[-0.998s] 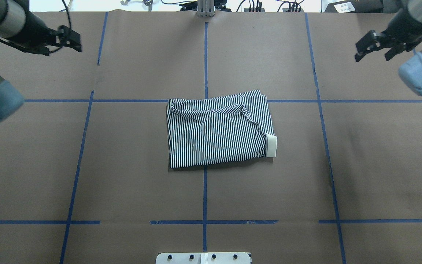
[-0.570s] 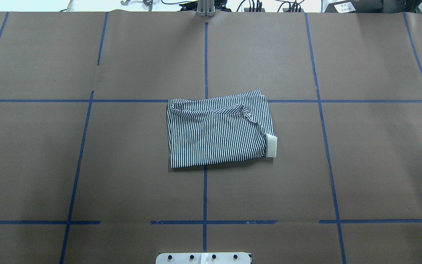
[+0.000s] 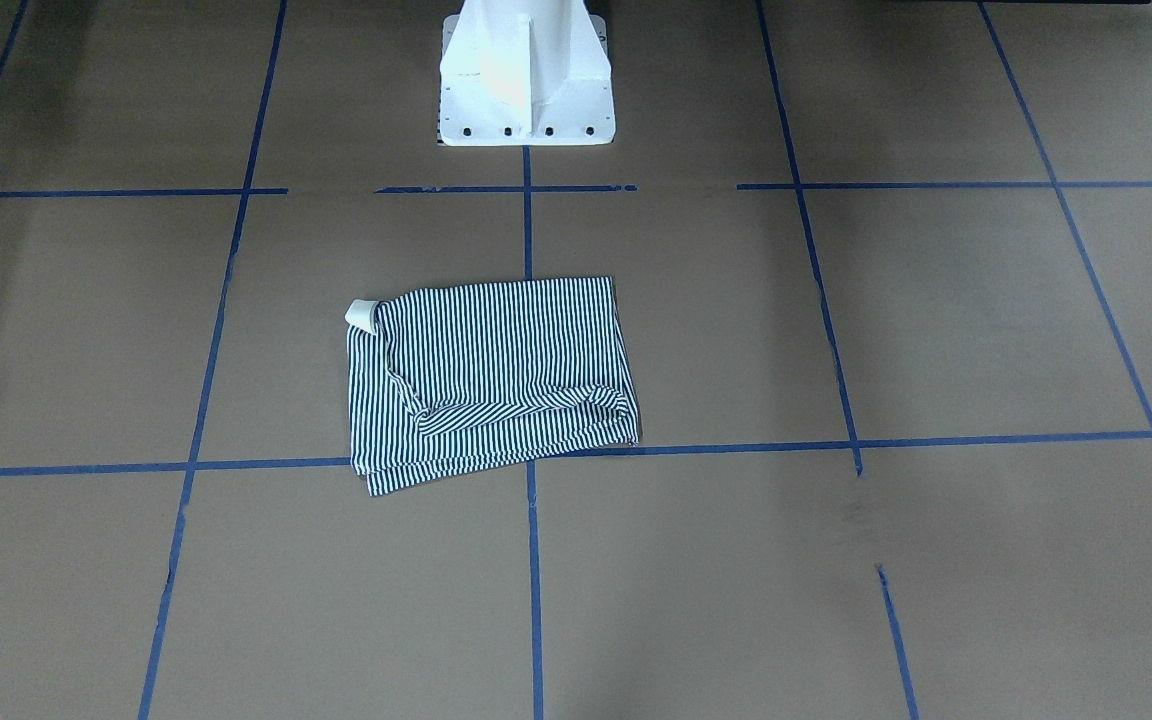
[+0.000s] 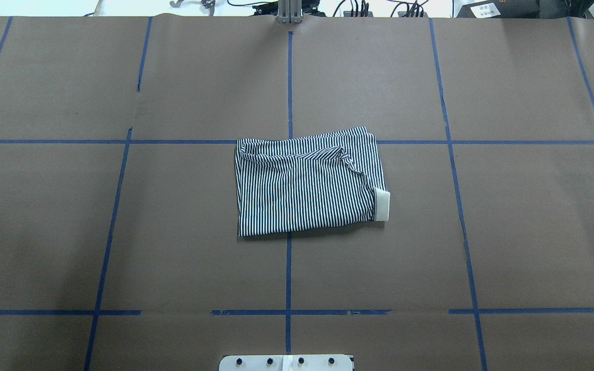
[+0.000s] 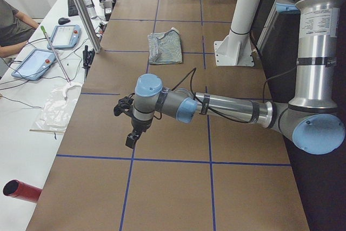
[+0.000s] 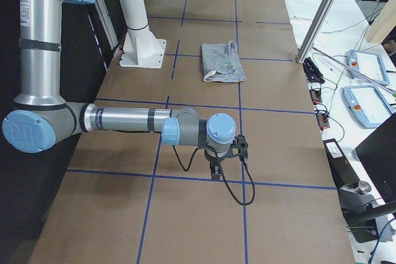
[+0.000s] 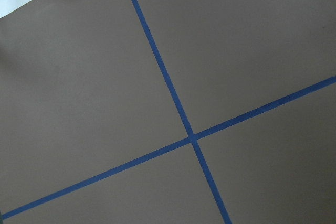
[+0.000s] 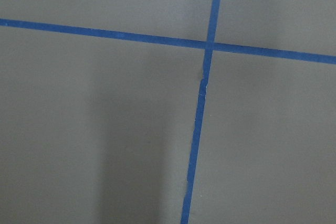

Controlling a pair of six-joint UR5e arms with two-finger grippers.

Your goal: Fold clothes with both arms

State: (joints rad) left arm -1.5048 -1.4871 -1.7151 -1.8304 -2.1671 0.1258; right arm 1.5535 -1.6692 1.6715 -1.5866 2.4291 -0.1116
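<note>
Evidently left arm (image 5: 232,109) and right arm (image 6: 124,119) sit far from shirt (image 4: 304,183); jaws open; unpinned puckered fold may spring open.

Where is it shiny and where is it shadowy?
Front-facing view: glare whitens the white pedestal base. Overhead view: a thin shadow edges the folded striped polo shirt. Right wrist view: a soft shadow darkens the brown paper table cover.
</note>
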